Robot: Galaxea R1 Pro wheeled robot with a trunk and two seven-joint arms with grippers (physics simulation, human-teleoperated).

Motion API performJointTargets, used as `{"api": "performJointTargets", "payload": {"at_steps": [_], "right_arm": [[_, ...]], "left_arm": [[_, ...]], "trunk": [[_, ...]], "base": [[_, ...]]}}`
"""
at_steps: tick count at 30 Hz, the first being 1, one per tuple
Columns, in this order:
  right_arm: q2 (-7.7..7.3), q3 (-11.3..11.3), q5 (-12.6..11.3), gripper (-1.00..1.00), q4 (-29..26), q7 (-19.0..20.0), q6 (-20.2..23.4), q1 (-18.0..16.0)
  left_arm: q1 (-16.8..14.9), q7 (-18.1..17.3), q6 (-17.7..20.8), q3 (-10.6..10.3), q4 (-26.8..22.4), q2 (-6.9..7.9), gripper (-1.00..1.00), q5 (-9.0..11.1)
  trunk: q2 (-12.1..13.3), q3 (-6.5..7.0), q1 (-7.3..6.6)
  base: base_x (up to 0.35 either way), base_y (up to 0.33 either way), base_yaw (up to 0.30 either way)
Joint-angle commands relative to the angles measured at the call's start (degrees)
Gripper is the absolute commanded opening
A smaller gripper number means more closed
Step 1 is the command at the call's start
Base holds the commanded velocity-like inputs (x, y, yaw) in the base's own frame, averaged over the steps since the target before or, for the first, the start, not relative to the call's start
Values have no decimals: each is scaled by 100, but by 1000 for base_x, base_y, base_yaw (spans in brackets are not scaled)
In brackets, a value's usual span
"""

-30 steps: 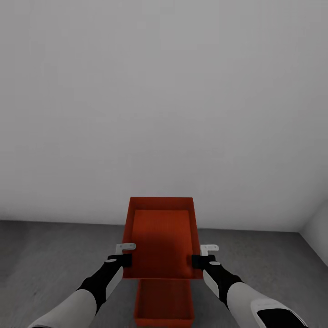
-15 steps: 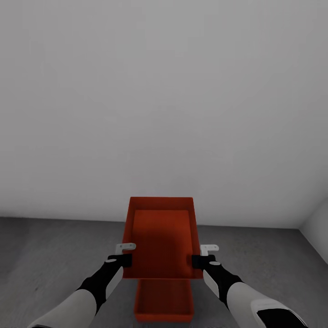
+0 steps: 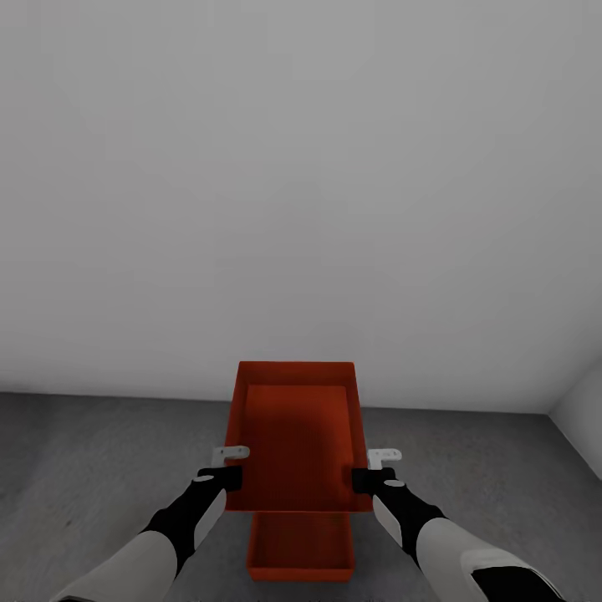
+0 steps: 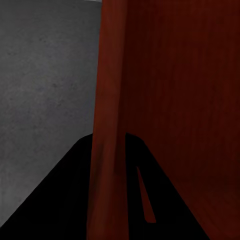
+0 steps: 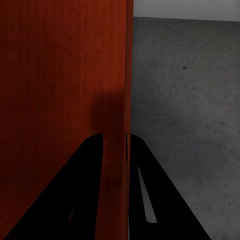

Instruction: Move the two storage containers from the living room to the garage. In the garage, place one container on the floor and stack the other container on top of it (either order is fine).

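— Two grippers, what have they got?
— The left gripper (image 3: 231,477) pinches the left wall of the upper container (image 3: 297,439); the right gripper (image 3: 361,479) pinches its right wall. Both are clamped on the thin walls.
— And the other container?
— The lower container (image 3: 299,548) sits on the floor (image 3: 100,468), under the raised one's near edge.

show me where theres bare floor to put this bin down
Bare floor lies left of the left arm, up to the wall, and right of the right arm toward the corner. The middle is crowded: the held bin hangs over the lower bin.
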Motion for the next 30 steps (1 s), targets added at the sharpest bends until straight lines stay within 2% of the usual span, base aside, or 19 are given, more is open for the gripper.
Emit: {"api": "performJointTargets", "payload": {"at_steps": [1, 30], "right_arm": [[-1, -155, 46, -100, -8, -117, 3, -5], [-1, -155, 46, -100, -14, -117, 3, -5]], "left_arm": [[-4, 46, 34, 10, -15, 6, -100, 15], [-4, 46, 34, 10, -15, 6, -100, 23]], "trunk": [[-12, -20, 3], [-12, -288, 3]], "base": [[0, 0, 0], [0, 0, 0]]}}
